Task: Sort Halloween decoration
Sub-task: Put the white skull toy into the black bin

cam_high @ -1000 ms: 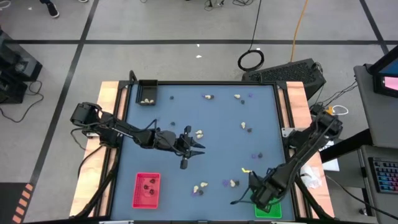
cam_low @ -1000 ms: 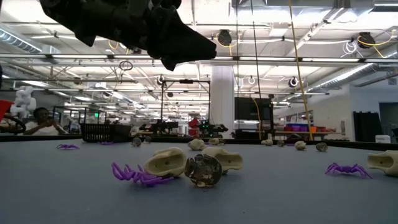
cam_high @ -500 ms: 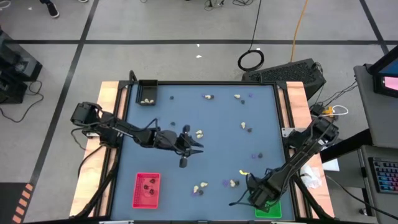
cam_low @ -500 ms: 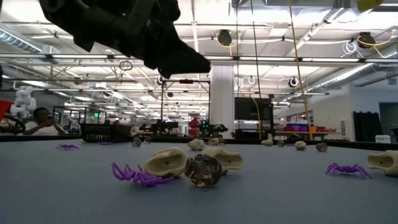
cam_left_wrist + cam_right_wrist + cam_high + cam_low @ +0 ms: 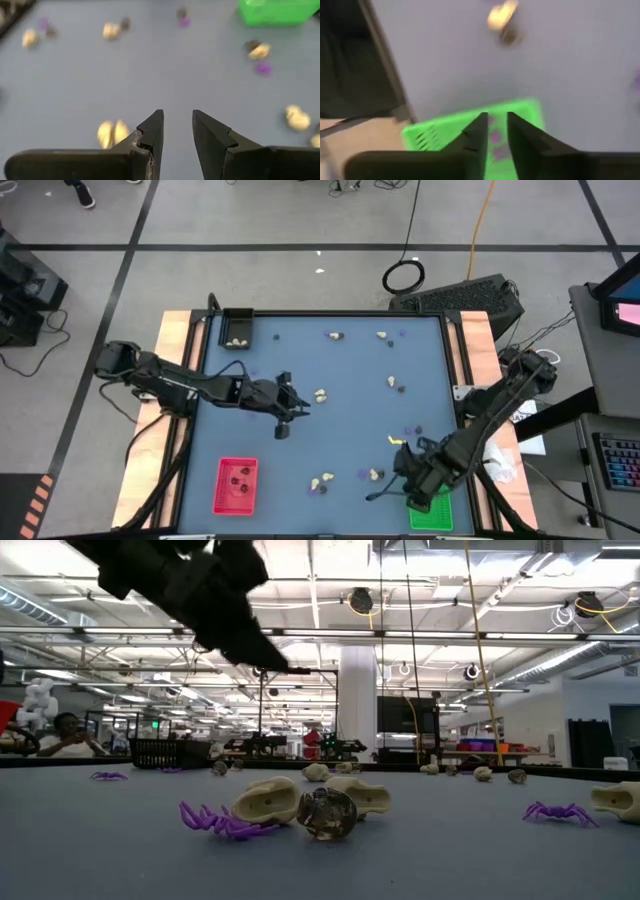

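Small trinkets lie scattered on the blue table (image 5: 340, 370): cream-white lumps (image 5: 320, 394), black lumps (image 5: 401, 389) and purple bits (image 5: 362, 475). The low view shows a cream lump (image 5: 265, 802), a black lump (image 5: 327, 812) and a purple spider (image 5: 215, 820) close together. My left gripper (image 5: 303, 406) hovers open left of the middle, with the cream pair (image 5: 112, 132) just beside it. My right gripper (image 5: 395, 480) hangs open at the far-left corner of the green tray (image 5: 432, 510). Neither holds anything.
The green tray (image 5: 470, 132) holds purple bits. A red tray (image 5: 236, 485) at the near left holds black lumps. A black tray (image 5: 238, 328) at the far left corner holds cream lumps. A yellow bit (image 5: 395, 440) is fixed to the right gripper. Wooden rails edge the table.
My left gripper has drawn back toward the table's left edge and a little toward the far edge. My right gripper has moved from over the green tray toward the far edge and slightly left. The trinkets have stayed where they were.
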Available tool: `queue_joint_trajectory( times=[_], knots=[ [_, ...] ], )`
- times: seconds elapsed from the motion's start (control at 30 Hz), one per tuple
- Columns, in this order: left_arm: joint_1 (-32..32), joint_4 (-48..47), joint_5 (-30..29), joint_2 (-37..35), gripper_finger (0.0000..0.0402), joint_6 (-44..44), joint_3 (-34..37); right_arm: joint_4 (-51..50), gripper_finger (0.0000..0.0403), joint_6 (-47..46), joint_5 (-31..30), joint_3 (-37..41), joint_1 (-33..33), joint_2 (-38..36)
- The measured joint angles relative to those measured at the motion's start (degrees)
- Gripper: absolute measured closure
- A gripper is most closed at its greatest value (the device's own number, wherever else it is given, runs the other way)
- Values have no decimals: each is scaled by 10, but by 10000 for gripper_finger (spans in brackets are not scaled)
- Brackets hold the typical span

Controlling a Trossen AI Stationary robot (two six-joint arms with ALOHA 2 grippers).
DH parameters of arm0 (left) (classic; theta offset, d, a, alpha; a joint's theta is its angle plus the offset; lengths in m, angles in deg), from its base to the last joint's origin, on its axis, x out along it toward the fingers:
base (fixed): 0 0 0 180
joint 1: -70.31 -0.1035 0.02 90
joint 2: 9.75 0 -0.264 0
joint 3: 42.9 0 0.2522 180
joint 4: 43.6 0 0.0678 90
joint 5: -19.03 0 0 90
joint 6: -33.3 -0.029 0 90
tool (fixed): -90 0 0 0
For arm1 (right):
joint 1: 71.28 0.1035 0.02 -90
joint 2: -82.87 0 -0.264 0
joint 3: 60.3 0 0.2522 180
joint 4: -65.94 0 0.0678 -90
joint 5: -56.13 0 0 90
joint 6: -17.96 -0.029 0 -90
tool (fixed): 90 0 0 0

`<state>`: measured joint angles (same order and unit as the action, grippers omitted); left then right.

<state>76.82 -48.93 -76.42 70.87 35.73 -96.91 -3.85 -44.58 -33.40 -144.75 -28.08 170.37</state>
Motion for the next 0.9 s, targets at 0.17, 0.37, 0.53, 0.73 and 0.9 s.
queue_joint_trajectory(
  times=[0.17,0.37,0.53,0.73,0.9],
  knots=[
    [-30,-58,5,-2,304,31,-5,6,397,153,-63,0,-63,-8],
    [-62,-58,48,6,342,32,-5,60,400,324,-97,8,-154,-7],
    [-66,-34,52,47,366,43,-5,142,402,438,-98,46,-228,-7],
    [-66,42,51,121,330,62,-5,254,402,518,-98,102,-291,-8],
    [-66,71,26,161,291,68,-5,322,402,551,-97,136,-319,-8]
  ],
)
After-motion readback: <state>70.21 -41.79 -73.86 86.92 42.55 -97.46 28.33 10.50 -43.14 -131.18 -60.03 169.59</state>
